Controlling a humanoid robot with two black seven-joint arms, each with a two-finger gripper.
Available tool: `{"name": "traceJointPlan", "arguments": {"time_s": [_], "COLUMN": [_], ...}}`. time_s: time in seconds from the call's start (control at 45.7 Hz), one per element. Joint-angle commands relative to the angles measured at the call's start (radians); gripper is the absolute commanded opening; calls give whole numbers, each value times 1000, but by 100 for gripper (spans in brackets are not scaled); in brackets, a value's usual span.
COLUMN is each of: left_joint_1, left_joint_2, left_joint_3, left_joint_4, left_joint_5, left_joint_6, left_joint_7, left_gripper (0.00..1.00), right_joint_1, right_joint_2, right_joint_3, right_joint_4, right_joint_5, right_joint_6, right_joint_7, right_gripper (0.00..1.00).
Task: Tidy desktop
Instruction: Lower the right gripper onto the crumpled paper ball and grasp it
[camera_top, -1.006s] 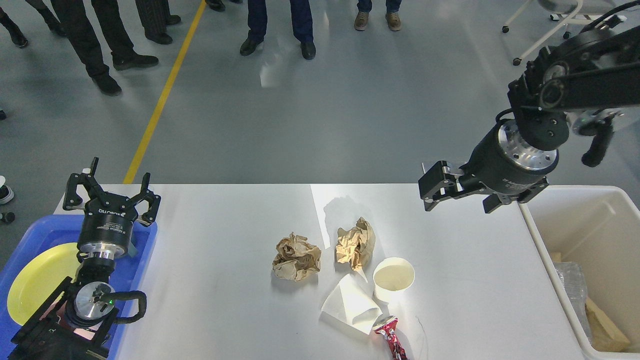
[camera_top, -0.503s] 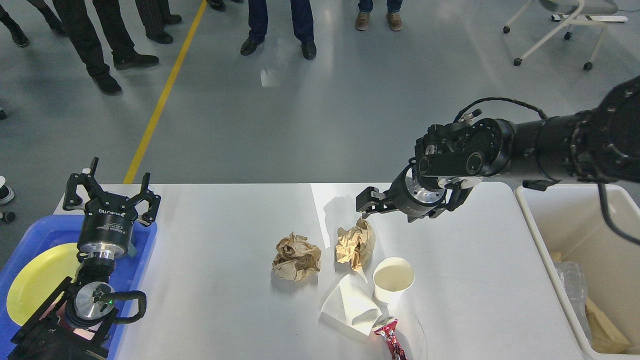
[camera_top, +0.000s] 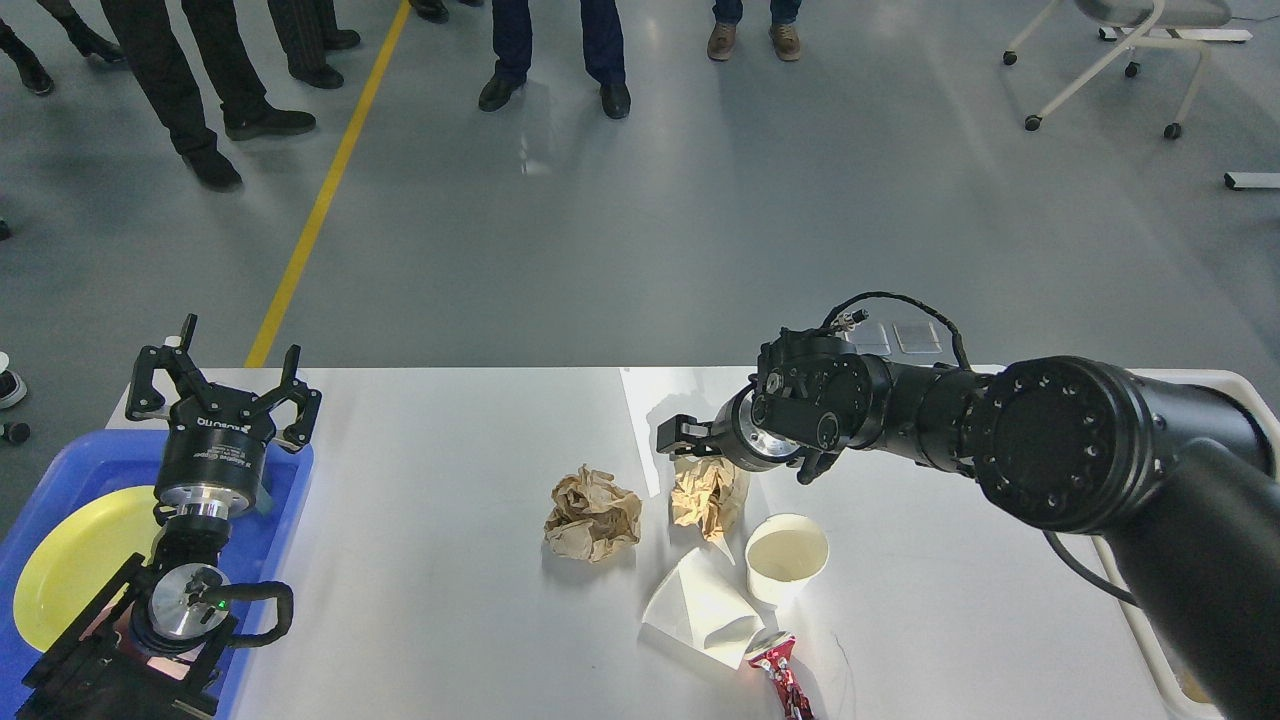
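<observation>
Head view: white desktop (camera_top: 450, 600) spans the lower frame, litter at its middle.
Two crumpled brown paper balls (camera_top: 593, 515) (camera_top: 708, 495) lie side by side, with a white paper cup (camera_top: 787, 556), a flattened white paper cone (camera_top: 702, 608) and a red wrapper (camera_top: 782, 680) nearer. The right gripper (camera_top: 678, 434) sits just over the right-hand ball; its jaws are open. The left gripper (camera_top: 225, 385) hangs with jaws spread above the blue tray (camera_top: 290, 500) holding a yellow plate (camera_top: 70, 560).
</observation>
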Motion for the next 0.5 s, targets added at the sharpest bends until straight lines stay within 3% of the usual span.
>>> {"name": "traceJointPlan", "arguments": {"time_s": [0.0,0.175,0.481], "left_joint_1": [1,0,0], "left_joint_2": [0,0,0], "left_joint_3": [0,0,0], "left_joint_4": [0,0,0], "left_joint_5": [2,0,0], "left_joint_6": [0,0,0], "left_joint_7": [0,0,0], "left_gripper": [96,96,96], "right_joint_1": [-33,-93,-110], "right_joint_2": [1,-1,-4], "right_joint_3": [1,1,35], "right_joint_4": [-20,-18,-18], "right_joint_5": [-47,-90,-95], "right_joint_6": [-27,-139,-162], "right_joint_7": [0,1,3], "right_gripper": [100,100,100]}}
